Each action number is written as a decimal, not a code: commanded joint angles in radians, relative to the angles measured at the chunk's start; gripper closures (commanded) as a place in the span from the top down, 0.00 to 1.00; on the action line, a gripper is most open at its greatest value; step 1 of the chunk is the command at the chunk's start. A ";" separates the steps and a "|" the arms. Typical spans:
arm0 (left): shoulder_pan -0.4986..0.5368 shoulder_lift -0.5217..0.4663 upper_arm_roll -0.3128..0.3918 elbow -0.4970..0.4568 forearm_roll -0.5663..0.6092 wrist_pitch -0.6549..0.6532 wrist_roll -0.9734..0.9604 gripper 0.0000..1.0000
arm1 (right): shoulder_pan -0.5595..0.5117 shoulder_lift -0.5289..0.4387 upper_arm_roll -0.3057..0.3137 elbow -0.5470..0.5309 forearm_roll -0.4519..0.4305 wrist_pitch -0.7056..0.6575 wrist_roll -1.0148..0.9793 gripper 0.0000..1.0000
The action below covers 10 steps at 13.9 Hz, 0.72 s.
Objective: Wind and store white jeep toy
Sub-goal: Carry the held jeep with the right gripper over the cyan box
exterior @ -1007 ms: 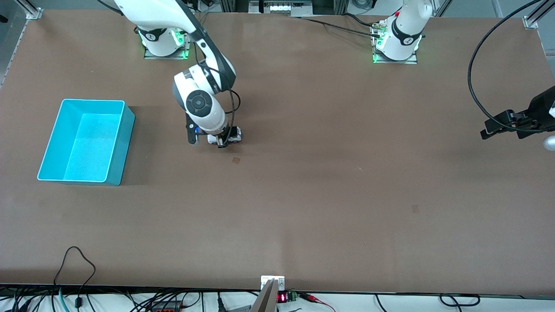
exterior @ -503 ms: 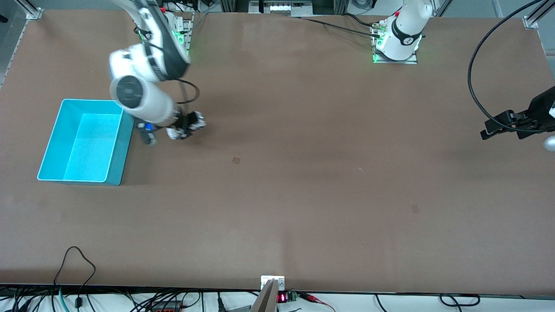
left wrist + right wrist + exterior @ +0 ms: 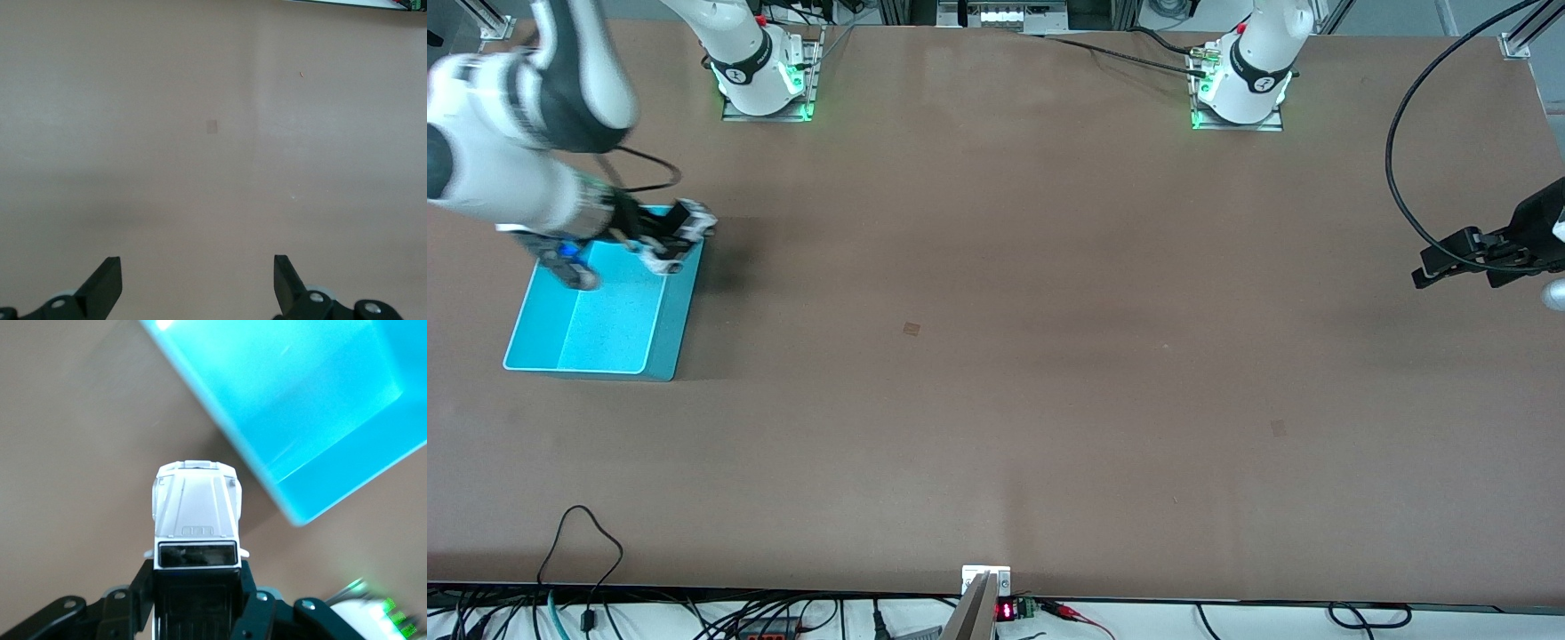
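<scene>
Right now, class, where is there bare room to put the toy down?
The open turquoise plastic bin holds nothing; the right gripper, shut on the small white jeep toy, crowds its corner nearest the bases. The brown tabletop is bare toward the waiting left gripper.

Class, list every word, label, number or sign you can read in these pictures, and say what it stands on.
None can be read.
Red digits on the small display at the table's near edge: too small.
Round marks on the arm bases: too small.
White jeep toy: no lettering shows.

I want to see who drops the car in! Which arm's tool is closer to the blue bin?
The right. The right tool holds the jeep over the bin's corner; the left tool waits, open, at the left arm's end of the table.
</scene>
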<state>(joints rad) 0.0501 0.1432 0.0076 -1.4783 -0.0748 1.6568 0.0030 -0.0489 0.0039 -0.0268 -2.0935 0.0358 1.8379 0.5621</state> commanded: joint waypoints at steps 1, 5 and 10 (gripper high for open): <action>-0.006 -0.013 -0.014 -0.005 0.020 0.011 -0.005 1.00 | -0.090 -0.016 0.024 -0.017 -0.083 -0.006 -0.178 0.08; -0.004 -0.011 -0.012 -0.008 0.020 0.014 -0.005 1.00 | -0.175 0.002 0.024 -0.016 -0.201 0.090 -0.416 0.08; 0.001 -0.010 -0.012 -0.013 0.020 0.014 -0.005 1.00 | -0.213 0.050 0.034 -0.019 -0.201 0.187 -0.537 0.08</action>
<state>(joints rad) 0.0484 0.1425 -0.0014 -1.4795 -0.0748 1.6606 0.0030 -0.2259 0.0458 -0.0216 -2.1073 -0.1500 1.9977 0.0835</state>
